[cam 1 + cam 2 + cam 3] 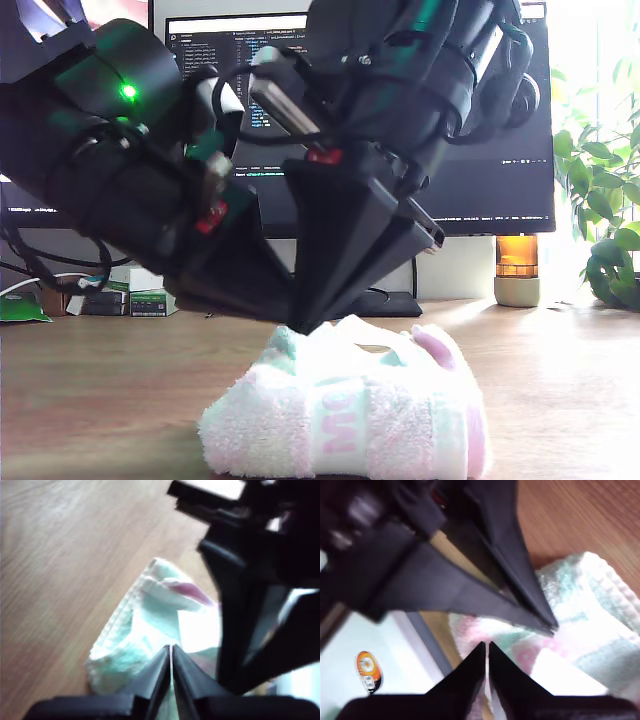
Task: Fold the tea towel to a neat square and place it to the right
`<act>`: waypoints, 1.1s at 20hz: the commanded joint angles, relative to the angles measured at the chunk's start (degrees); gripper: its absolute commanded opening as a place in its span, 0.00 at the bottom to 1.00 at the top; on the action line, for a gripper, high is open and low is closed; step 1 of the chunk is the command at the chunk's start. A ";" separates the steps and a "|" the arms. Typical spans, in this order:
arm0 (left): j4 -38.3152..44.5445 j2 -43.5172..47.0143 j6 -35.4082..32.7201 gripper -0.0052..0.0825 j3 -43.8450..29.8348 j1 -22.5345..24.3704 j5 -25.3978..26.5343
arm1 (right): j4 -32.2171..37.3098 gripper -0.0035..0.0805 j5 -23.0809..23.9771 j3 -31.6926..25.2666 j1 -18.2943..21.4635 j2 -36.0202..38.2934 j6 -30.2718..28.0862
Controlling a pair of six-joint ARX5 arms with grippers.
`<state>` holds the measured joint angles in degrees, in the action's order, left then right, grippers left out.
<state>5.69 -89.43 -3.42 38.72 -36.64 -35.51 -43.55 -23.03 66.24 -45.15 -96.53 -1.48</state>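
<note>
Surface [560, 380]: wood, carries the towel.
Towel [350, 420]: thick folded bundle, low centre of the exterior view; long axis runs across that view.
Towel from tips: directly beneath both, at its top; neither arm nearer.
My first pincer [171, 652]: jaws together; pinch unclear.
My second pincer [486, 647]: jaws together, just beside the first.

1. My two arms are mostly black: one arm [90, 170] fills the exterior view's left, the other arm [420, 70] is nearer its right, and both have bulky, rounded housings
2. A small green light [128, 92] glows on the first of these
3. Black cables [30, 262] trail from the housings, and a grey metal plug [285, 100] sits among them
4. Small red marks [325, 155] show near the gripper bases
5. My first gripper [171, 652] and my second gripper [486, 647] have long black fingers [155, 675] that taper to thin wedge tips
</note>
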 commanded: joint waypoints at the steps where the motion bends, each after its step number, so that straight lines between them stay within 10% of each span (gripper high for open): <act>1: -0.07 -3.54 0.46 0.04 -0.98 0.15 1.60 | 0.20 0.03 2.10 0.20 -0.59 -0.28 0.20; 13: 1.88 -6.29 0.28 0.04 -0.98 0.13 2.54 | -4.48 0.03 14.62 0.20 -0.81 -0.28 1.46; 22: 2.14 -6.29 0.15 0.04 -0.98 0.13 2.56 | -11.08 0.03 2.58 4.09 -0.81 -0.26 -1.11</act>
<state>7.62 -95.33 -3.16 38.72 -36.38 -33.21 -53.58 -20.29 70.59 -45.50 -96.55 -1.83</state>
